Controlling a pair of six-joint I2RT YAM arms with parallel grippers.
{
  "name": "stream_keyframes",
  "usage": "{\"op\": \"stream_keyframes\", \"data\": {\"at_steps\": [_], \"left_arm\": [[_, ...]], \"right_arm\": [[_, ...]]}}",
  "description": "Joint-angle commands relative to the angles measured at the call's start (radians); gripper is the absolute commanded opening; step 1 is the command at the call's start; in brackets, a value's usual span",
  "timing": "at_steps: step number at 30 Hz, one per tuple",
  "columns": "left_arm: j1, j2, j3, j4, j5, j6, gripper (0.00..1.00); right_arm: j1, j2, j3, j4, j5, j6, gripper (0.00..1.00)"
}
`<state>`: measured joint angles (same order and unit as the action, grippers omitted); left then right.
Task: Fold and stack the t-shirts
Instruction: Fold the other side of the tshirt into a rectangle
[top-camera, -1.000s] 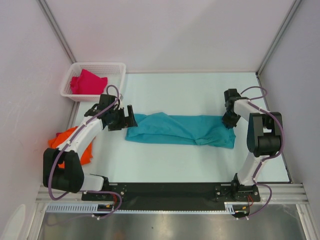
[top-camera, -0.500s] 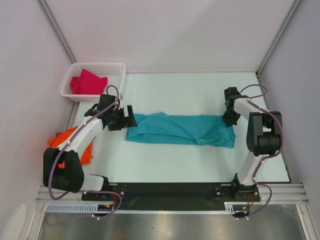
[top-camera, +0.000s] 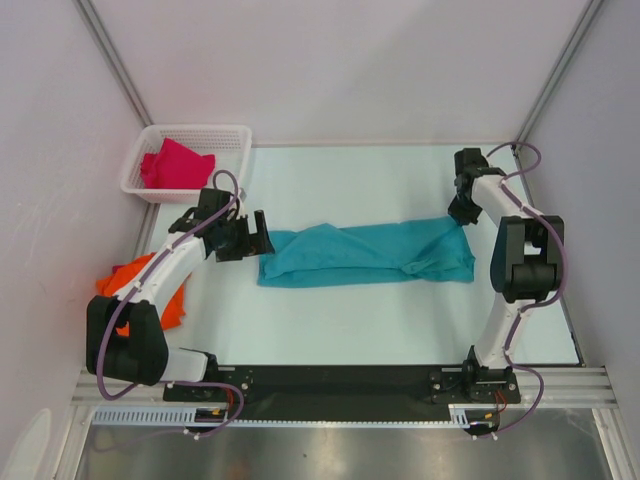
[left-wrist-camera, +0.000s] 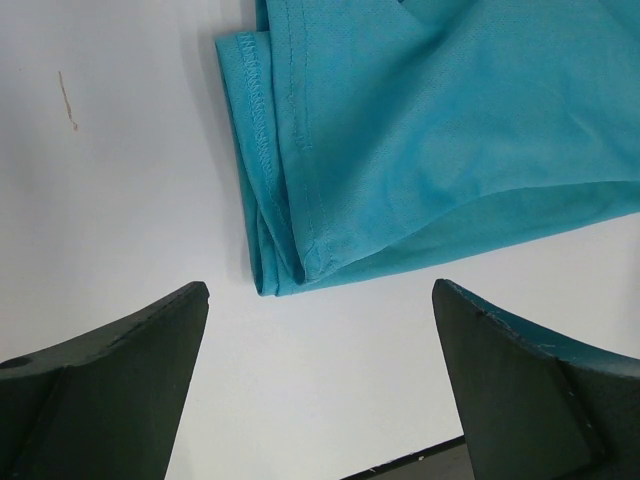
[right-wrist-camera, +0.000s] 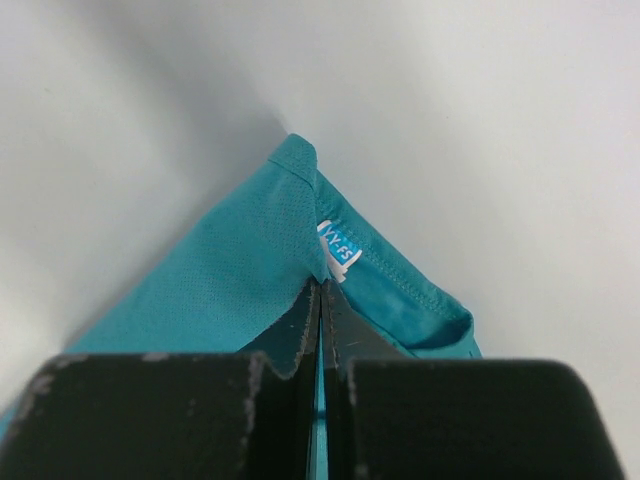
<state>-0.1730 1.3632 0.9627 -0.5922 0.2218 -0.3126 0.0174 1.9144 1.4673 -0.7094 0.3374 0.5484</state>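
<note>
Three shirts, two grippers, one basket. Orange shirt (top-camera: 172, 305): behind the left gripper (top-camera: 252, 238), beside its arm. Teal shirt (top-camera: 365, 255): stretched between both grippers, its hem corner just ahead of the left fingers (left-wrist-camera: 130, 360), which stand wide apart, touching nothing. Right gripper (right-wrist-camera: 320, 288): fingers clamped together on the teal collar edge. Magenta shirt (top-camera: 175, 165): in the basket (top-camera: 195, 130), beyond the left fingers.

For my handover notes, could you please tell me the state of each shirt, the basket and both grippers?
teal shirt: laid out as a long band, one corner pinched.
orange shirt: crumpled in a heap.
magenta shirt: bunched in the basket.
basket: upright.
left gripper: open, holding nothing.
right gripper: shut on the teal shirt.
</note>
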Motion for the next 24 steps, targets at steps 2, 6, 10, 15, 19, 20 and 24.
{"op": "stream_keyframes", "data": {"at_steps": [2,6,10,15,19,20,24], "left_arm": [[0.013,-0.001,0.011,0.012,0.013,0.02,0.99],[0.017,-0.001,0.011,0.011,0.01,0.021,1.0],[0.017,0.004,0.014,0.012,0.011,0.02,1.0],[0.02,0.01,0.018,0.011,0.011,0.02,1.0],[0.02,0.013,0.019,0.011,0.011,0.02,1.0],[0.018,0.013,0.022,0.012,0.01,0.02,0.99],[0.018,0.013,0.021,0.011,0.01,0.02,0.99]], "right_arm": [[-0.004,0.041,0.074,-0.044,0.035,-0.015,0.0],[-0.004,0.043,0.091,-0.047,0.041,-0.018,0.0],[-0.005,0.051,0.12,-0.05,0.054,-0.027,0.0],[-0.004,0.058,0.154,-0.059,0.052,-0.03,0.0],[-0.004,0.075,0.182,-0.064,0.052,-0.038,0.0],[-0.004,0.08,0.198,-0.073,0.055,-0.038,0.0],[-0.004,0.104,0.209,-0.079,0.057,-0.039,0.0]]}}
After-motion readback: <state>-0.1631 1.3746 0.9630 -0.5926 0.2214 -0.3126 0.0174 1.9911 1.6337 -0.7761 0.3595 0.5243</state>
